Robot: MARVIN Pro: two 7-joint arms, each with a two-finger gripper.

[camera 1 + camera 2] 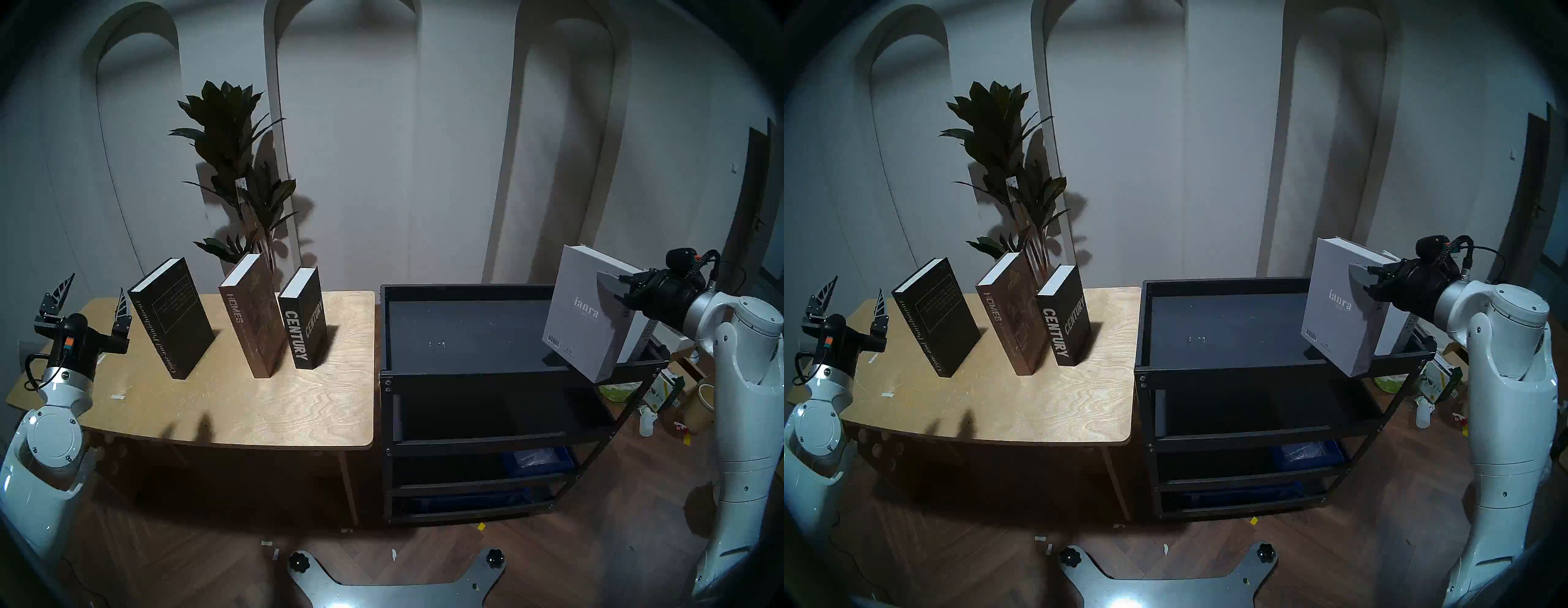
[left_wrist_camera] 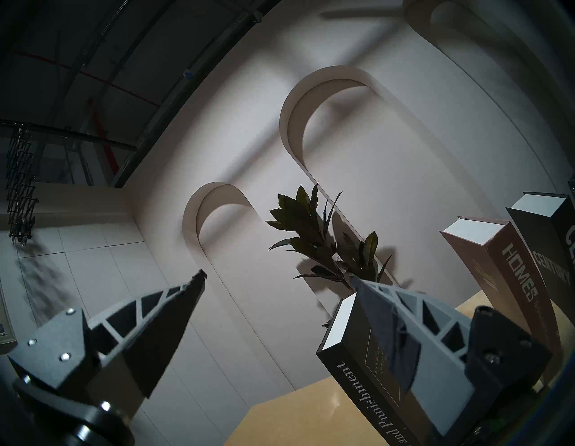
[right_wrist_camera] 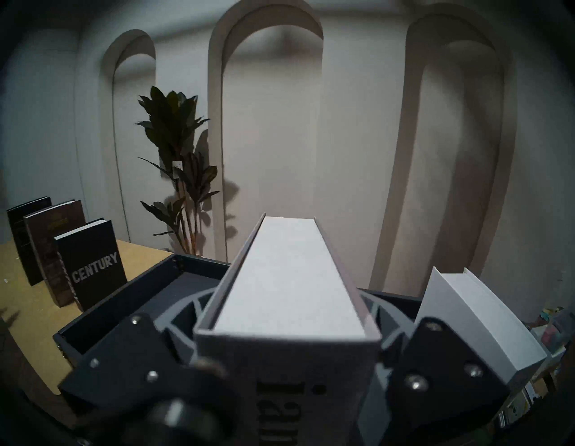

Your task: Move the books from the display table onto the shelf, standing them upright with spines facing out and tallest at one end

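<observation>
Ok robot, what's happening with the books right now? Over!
Left pincer open, empty. Right pincer shut on grey ianra book, held over black shelf beside white book. Three books on table. Nothing blocking.

2 head cams look down at table [image 1: 263,407] & shelf [image 1: 466,373]; wrist cams sit close, facing the arched wall [image 2: 389,187].

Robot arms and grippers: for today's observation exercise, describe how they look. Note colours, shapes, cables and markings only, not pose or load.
Both arms have glossy white, rounded shells with round joint caps and silver wrist rings. Each ends in a black wrist unit with a looping black cable and a small orange mark. The left gripper and right gripper have grey, pointed fingers with triangular truss cut-outs and dark pads, on black screwed brackets.
</observation>
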